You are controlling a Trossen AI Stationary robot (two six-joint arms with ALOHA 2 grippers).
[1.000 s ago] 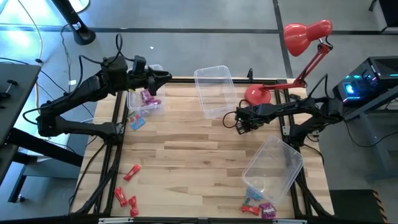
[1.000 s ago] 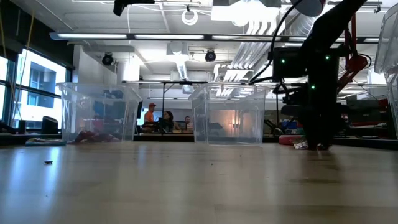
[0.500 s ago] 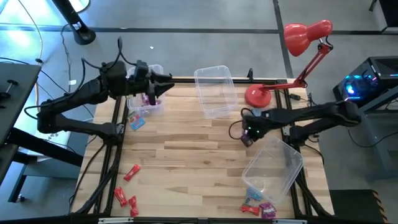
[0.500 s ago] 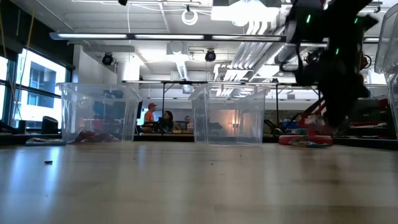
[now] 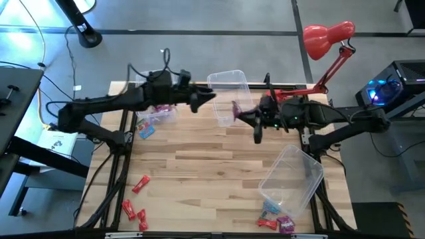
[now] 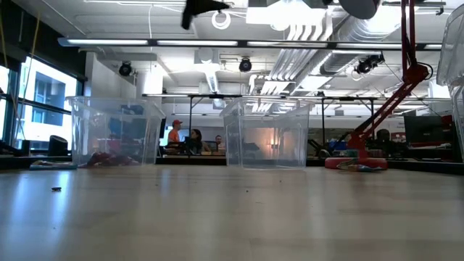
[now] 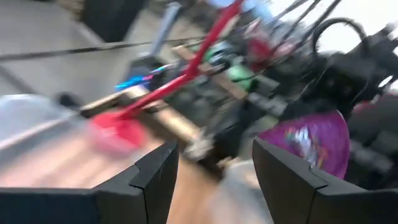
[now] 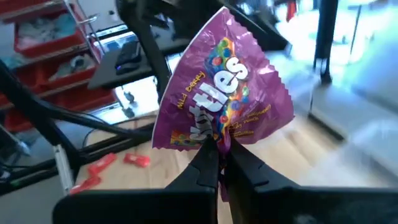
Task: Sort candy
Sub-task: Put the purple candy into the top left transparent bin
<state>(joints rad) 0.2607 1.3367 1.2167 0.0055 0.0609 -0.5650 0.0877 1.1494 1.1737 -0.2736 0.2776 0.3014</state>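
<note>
Wooden table: right gripper (raised) pinches purple packet.

A pale wood counter stands on a grey floor. Across it, the room opens into a workshop with white ceiling ducts, bright strip lights, tall windows at the left, and seated people far behind.
</note>
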